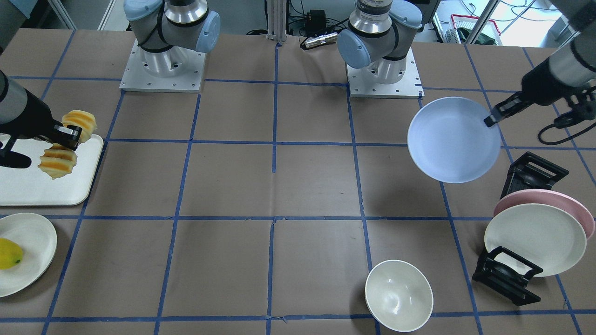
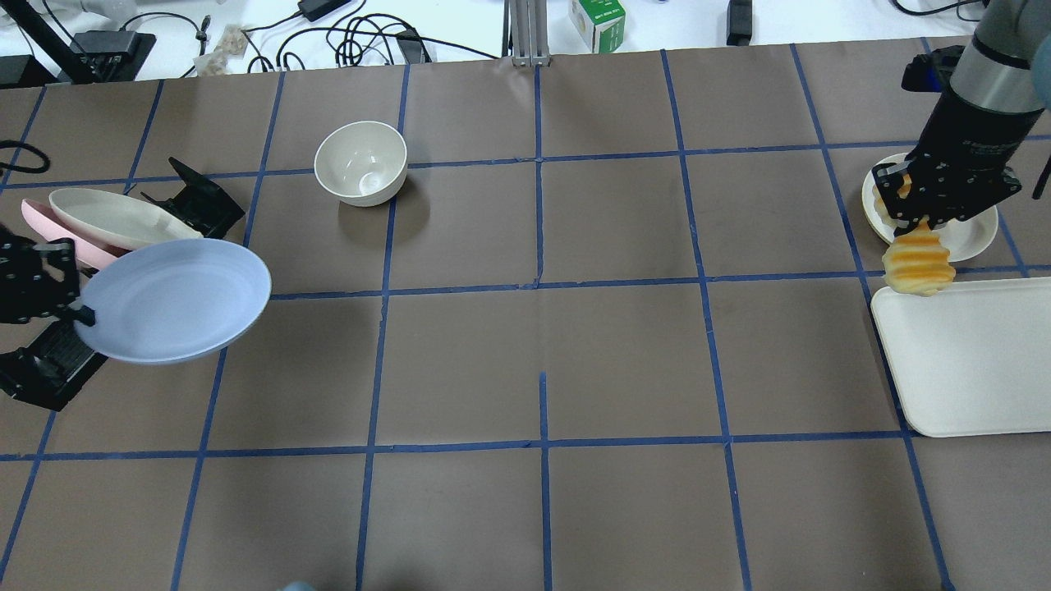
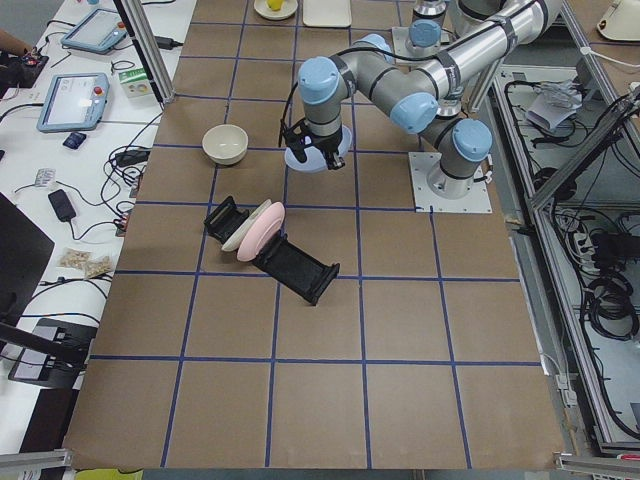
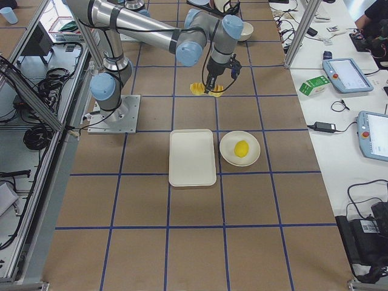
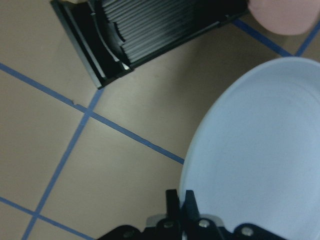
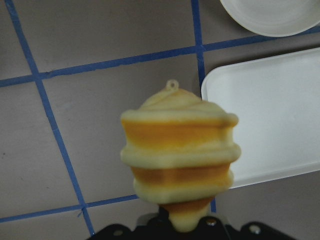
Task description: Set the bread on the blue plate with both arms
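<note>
My right gripper [image 1: 70, 135] is shut on the middle of the bread [image 1: 58, 162], a ridged yellow-orange loaf. It holds the bread in the air over the edge of the white tray [image 1: 28, 188]. The bread also shows in the overhead view [image 2: 918, 264] and the right wrist view [image 6: 180, 155]. My left gripper [image 1: 490, 121] is shut on the rim of the blue plate [image 1: 449, 139] and holds it lifted and tilted above the table. The plate also shows in the overhead view [image 2: 176, 300] and the left wrist view [image 5: 260, 150], with the fingers [image 5: 189, 202] pinching its rim.
A cream plate [image 1: 32, 242] with a yellow fruit [image 1: 9, 253] lies beside the tray. A white bowl [image 1: 398, 295] stands near the table's far edge. A black rack [image 1: 507, 277] holds a cream plate [image 1: 535, 239] and a pink plate [image 1: 582, 211] next to the blue plate.
</note>
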Tool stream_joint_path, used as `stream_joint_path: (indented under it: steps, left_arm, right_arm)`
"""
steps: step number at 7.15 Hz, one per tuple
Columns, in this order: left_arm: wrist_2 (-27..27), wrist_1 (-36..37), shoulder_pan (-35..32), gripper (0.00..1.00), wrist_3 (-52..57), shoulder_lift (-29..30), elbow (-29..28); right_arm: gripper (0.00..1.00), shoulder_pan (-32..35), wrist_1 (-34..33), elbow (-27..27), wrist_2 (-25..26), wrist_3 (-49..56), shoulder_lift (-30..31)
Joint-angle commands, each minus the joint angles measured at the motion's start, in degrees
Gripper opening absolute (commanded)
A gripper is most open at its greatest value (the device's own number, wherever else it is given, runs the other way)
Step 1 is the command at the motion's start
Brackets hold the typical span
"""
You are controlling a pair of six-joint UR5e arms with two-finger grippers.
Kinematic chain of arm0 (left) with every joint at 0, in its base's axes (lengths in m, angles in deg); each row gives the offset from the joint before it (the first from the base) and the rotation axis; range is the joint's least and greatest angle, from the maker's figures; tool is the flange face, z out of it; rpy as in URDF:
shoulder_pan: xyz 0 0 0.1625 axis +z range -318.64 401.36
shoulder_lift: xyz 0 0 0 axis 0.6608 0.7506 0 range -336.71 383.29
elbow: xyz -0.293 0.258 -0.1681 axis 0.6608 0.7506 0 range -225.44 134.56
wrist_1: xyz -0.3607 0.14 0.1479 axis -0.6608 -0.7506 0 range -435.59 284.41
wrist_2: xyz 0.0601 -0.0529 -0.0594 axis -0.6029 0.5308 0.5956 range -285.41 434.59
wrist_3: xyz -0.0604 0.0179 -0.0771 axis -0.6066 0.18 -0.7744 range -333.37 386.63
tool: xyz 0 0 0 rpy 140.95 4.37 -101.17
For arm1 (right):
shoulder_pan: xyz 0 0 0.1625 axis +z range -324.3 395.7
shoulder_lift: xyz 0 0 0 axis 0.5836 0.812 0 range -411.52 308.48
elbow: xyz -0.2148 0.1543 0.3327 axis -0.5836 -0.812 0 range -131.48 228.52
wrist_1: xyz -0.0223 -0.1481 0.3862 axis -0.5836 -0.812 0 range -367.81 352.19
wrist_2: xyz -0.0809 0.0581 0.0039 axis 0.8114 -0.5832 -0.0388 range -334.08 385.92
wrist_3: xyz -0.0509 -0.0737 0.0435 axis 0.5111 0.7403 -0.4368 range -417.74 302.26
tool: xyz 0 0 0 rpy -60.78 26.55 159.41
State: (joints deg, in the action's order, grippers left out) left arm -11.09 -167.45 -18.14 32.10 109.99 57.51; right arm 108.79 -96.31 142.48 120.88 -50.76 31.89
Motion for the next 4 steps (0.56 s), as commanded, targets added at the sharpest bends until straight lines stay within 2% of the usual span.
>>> stream_joint_path:
  steps: [1, 2, 3, 4]
  left_arm:
    - [8.55, 6.38, -15.14, 0.00, -9.30, 1.88, 1.72]
    - [9.12, 14.09, -20.25, 0.00, -16.30, 3.55, 3.90]
    - [12.87, 25.65, -25.00, 0.00, -22.55, 5.92, 8.28]
    - [13.43, 36.47, -28.01, 0.00, -26.52, 8.20, 13.11]
  right_arm:
    - [0.00, 0.74, 1.04, 0.09, -2.67, -1.52, 0.27]
    - [0.00, 2.57, 1.04, 0.09, -3.54, -3.53, 0.27]
    - [0.00, 5.29, 0.95, 0.17, -3.73, -7.99, 0.27]
    - [0.00, 8.01, 0.69, 0.09, -3.82, -10.90, 0.18]
